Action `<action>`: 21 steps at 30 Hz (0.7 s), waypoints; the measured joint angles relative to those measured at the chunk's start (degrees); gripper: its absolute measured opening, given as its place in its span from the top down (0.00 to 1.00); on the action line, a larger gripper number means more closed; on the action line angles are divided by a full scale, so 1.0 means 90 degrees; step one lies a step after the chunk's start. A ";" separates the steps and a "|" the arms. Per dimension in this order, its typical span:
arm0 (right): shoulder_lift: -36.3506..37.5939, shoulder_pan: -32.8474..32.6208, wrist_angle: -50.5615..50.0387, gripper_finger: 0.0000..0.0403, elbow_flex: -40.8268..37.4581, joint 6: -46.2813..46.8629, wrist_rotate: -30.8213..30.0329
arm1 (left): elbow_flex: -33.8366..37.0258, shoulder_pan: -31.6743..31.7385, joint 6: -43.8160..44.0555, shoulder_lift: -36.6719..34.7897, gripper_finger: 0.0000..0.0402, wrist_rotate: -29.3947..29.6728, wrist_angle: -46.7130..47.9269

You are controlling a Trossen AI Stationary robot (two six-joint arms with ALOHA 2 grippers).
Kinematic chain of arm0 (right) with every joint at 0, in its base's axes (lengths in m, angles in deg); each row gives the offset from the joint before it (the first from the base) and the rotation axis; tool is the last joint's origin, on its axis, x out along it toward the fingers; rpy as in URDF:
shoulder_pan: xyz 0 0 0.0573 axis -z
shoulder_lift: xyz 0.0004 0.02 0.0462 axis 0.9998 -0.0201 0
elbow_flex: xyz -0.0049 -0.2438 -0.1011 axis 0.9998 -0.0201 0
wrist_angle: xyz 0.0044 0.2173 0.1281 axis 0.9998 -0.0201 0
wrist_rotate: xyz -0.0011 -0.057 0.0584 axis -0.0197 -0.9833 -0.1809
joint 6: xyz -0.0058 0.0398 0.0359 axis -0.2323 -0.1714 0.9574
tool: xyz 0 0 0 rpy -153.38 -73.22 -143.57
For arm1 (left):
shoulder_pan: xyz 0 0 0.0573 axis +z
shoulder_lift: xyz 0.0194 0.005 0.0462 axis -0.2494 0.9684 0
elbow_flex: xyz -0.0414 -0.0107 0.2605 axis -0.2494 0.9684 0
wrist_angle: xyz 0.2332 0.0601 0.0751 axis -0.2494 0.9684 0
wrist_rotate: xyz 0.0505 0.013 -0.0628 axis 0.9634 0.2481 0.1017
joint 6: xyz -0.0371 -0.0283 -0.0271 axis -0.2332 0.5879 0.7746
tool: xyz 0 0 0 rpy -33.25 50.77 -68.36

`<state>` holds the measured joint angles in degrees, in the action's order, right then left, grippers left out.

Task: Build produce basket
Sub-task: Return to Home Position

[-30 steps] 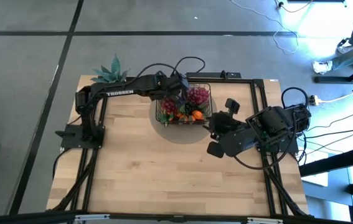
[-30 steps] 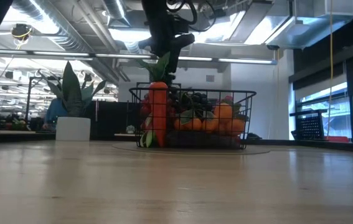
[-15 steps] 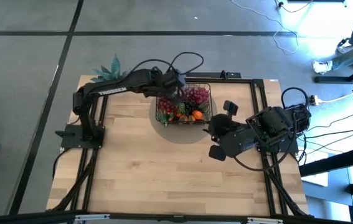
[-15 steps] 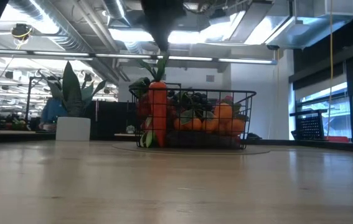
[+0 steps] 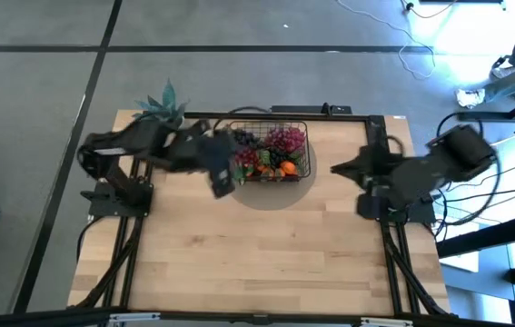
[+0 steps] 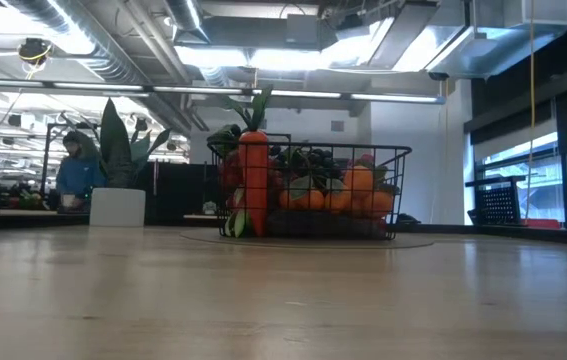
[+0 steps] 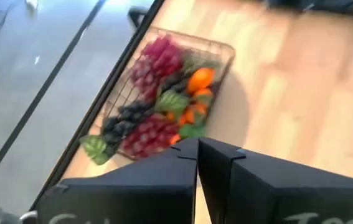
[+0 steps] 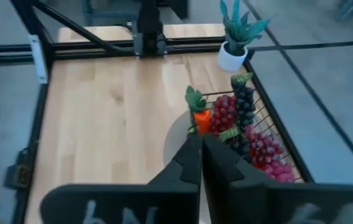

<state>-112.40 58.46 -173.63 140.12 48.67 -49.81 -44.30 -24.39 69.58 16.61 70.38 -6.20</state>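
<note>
Pale wooden boards make up the table (image 5: 257,254), and in the open workroom behind it a person (image 6: 75,170) in blue stands far off. Over those boards hangs the left gripper (image 5: 222,178), its two fingers pressed together on nothing, as its own wrist camera shows plainly. To its right, and a little toward the table's far edge, sits the basket (image 5: 308,150). The gripper is just beside the basket's left end and, as far as I can make out, not touching it.

On the other side, the right gripper (image 5: 340,168) is likewise clenched and empty. It points at the basket's right end from farther off, with bare wood between them. So the basket lies between the two grippers, its long axis running left to right along the far side of the table, and the left arm is clearly the nearer.

All the produce I can see is inside the basket. A carrot (image 6: 254,180) stands upright at the left end, oranges (image 6: 358,182) lie along the near side, red grapes (image 5: 287,138) sit at the far right, and dark grapes (image 6: 308,160) show over the rim. A potted plant (image 5: 162,102) stands at the table's far left corner, apart from the basket.

To my eye the filling is done, and each arm has only to fold back to its own side. For the left gripper that means leaving leftward, not across the wire.
</note>
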 joint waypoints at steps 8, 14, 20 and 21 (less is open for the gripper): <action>0.1272 -0.0736 0.0019 1.00 -0.1652 0.1128 -0.0247 | -0.0007 -0.1937 0.1112 -0.0515 1.00 0.1227 0.0323; 0.2237 -0.1293 0.1225 1.00 -0.3664 0.1657 -0.0450 | -0.0005 -0.3383 0.1993 -0.0615 1.00 0.2310 0.0489; 0.3239 -0.1639 0.3267 1.00 -0.5413 0.0874 -0.0431 | 0.0019 -0.4686 0.3116 -0.0615 1.00 0.3328 0.0961; 0.3416 -0.1655 0.3612 1.00 -0.5677 0.0654 -0.0339 | 0.0074 -0.4873 0.3179 -0.0624 1.00 0.3498 0.0930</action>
<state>-81.65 43.56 -141.12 89.03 54.56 -52.86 -43.63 -68.25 98.19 10.99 101.86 2.17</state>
